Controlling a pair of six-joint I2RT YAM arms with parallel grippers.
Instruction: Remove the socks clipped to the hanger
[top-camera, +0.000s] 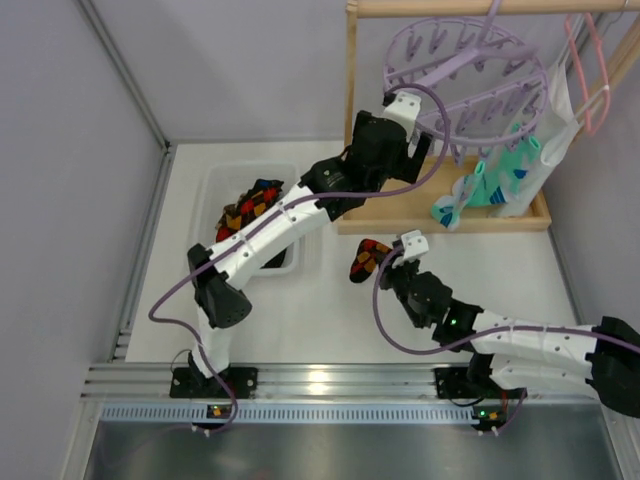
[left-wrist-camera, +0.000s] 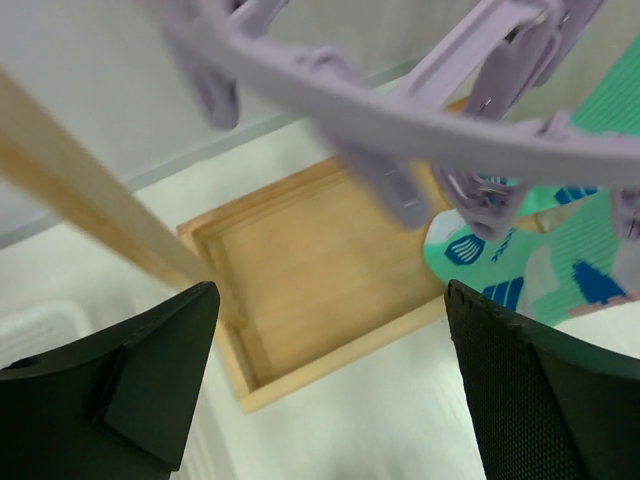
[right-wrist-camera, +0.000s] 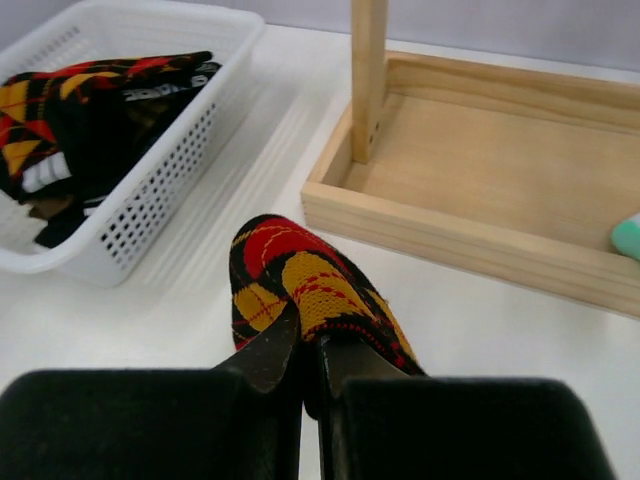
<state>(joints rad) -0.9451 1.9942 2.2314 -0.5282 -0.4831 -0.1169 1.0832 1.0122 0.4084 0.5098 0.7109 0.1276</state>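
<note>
Soft teal sock with white marks (top-camera: 505, 170) is clipped under the right side of the round lavender plastic peg hanger (top-camera: 470, 50). It hangs above the right half of the shallow wooden tray (top-camera: 400, 215).

Risks:
- Left gripper (left-wrist-camera: 330, 295) is wide open and empty, high above the tray's left half, right under the ring with pegs close overhead. A sideways reach could snag a peg or spoke and swing the hanger.
- Pulling the sock sideways instead of down would likely tilt the ring or lift its hook.
- Right gripper (right-wrist-camera: 308, 345) is clamped on an orange-red-black argyle sock (right-wrist-camera: 300, 280), low and just in front of the tray's left part. Released there, it misses the white plastic basket (top-camera: 215, 185) further left.

The teal sock is off the left gripper's right finger, outside the gap, not touching.
</note>
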